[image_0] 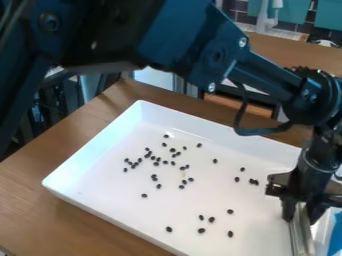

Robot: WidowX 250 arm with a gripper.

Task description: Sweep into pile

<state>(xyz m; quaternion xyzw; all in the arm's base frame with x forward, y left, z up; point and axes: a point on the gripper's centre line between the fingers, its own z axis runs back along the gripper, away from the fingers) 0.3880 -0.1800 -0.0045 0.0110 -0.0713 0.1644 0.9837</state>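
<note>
Tray [100, 182] on wooden table [40, 195] | raised rim [227, 131] rings dark beans [202, 230] (scattered) | tool [302, 210] clamped on grey strip [301, 234]

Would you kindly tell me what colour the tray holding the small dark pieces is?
The tray is white, as the camera view shows best.

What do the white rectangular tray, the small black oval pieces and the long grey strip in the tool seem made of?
The tray: probably glossy plastic, given its soft sheen and rounded corners; possibly enamelled metal. The pieces: fairly matte, perhaps dried beans, going by their oval shape. The strip gripped by the tool: likely satiny metal, from its pale lengthwise streaks, though plastic could look alike.
</note>
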